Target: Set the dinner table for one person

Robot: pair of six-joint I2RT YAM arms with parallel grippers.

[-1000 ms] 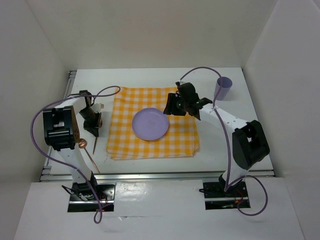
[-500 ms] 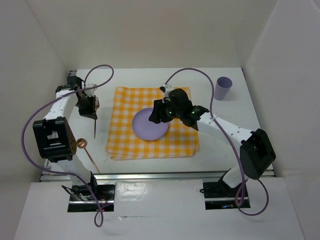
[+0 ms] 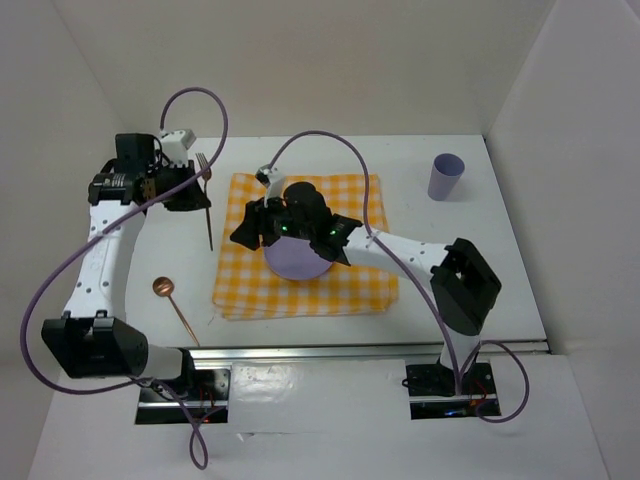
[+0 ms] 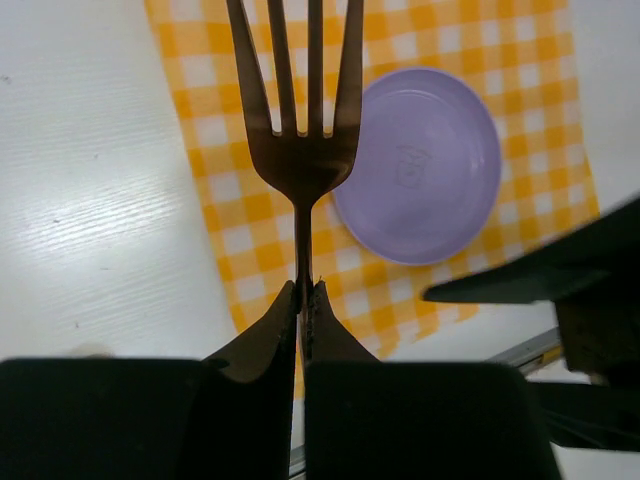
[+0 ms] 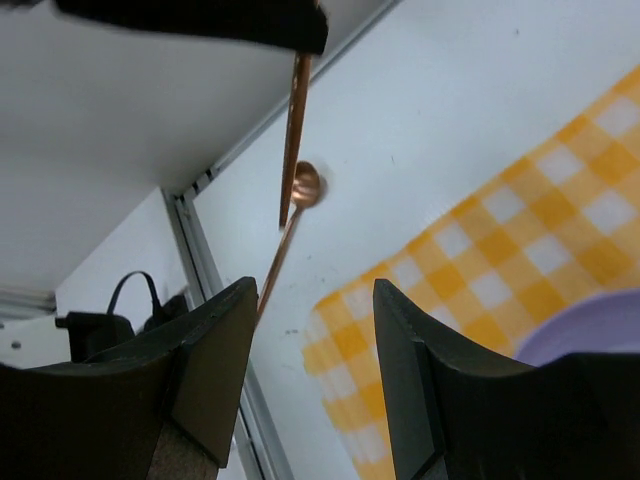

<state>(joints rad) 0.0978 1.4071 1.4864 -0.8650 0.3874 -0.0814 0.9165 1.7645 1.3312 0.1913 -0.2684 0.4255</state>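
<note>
My left gripper (image 3: 200, 188) is shut on a copper fork (image 3: 208, 222) and holds it above the dinner table (image 3: 479, 236), just left of the yellow-checked cloth (image 3: 350, 290). In the left wrist view the jaws (image 4: 303, 295) pinch the fork's handle, with its tines (image 4: 300, 100) pointing away over the cloth (image 4: 230, 240). A purple plate (image 4: 420, 165) lies on the cloth. My right gripper (image 3: 250, 232) is open and empty, high over the cloth's left part, with its arm covering part of the plate (image 3: 300, 262). The right wrist view (image 5: 312, 300) shows a copper spoon (image 5: 303, 185).
The copper spoon (image 3: 165, 289) lies on the table at the front left, handle toward the near rail. A purple cup (image 3: 445, 177) stands at the back right. White walls enclose the table on three sides.
My left arm has lifted the fork up and toward the back. My right arm has swung left from the plate's right side across it to the cloth's left part.
</note>
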